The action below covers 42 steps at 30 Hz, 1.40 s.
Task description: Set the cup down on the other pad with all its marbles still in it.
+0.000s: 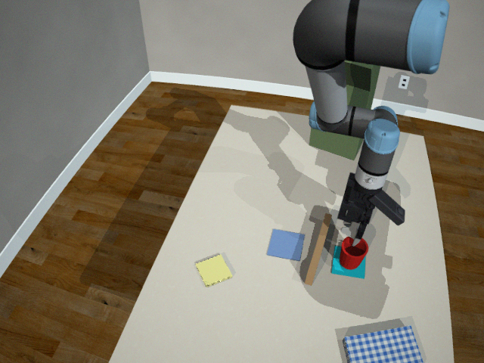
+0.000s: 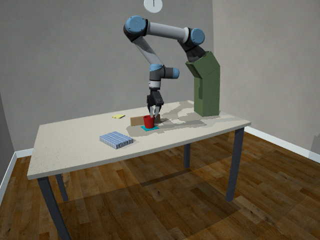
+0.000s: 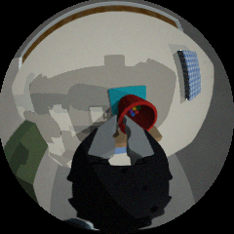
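Robot arm (image 2: 165, 30): tubular links in light grey and dark grey, each joint closed by a rounded pale-blue cap (image 1: 428, 32). A narrow black band (image 1: 353, 23) ringed the thick dark-grey link nearest the top camera. The wrist ended in a white collar (image 1: 369, 180) above a black, blocky two-jaw gripper (image 1: 353, 239) carrying a black rectangular side module (image 1: 389, 209). Its fingers were grey and tapered. The arm rose from a green box-shaped pedestal (image 2: 209, 98).

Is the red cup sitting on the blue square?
No, the red cup stands on the teal pad; the blue pad lies bare beyond the wooden rail.
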Motion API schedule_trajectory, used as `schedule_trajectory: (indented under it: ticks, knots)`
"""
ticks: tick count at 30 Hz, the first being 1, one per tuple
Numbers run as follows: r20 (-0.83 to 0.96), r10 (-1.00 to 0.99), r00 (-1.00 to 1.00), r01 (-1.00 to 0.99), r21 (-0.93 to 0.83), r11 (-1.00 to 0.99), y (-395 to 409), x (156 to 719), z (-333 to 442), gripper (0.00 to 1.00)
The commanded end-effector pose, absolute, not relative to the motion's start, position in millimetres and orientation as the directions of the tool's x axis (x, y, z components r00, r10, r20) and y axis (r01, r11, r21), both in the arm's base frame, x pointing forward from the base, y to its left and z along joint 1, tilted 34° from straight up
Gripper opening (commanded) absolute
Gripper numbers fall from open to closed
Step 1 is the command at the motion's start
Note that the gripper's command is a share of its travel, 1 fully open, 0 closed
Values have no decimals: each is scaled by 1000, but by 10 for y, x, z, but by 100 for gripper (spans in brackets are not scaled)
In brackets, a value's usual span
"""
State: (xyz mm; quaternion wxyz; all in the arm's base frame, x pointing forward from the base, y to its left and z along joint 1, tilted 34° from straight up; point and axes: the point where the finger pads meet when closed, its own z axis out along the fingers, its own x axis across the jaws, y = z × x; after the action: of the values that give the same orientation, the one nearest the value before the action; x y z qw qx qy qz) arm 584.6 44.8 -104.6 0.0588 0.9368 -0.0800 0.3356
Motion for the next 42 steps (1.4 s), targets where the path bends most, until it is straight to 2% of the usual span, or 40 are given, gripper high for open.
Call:
schedule_trajectory:
  ticks: [1, 9, 10, 42]
  knots:
    - [641, -110, 760, -190, 56, -980, 437, 5876, -1055, 3]
    - [641, -110, 760, -190, 56, -980, 440, 5868, -1051, 3]
    - [641, -110, 760, -190, 56, -980, 440, 5868, -1051, 11]
    - [641, -110, 760, -190, 56, -980, 440, 5868, -1051, 11]
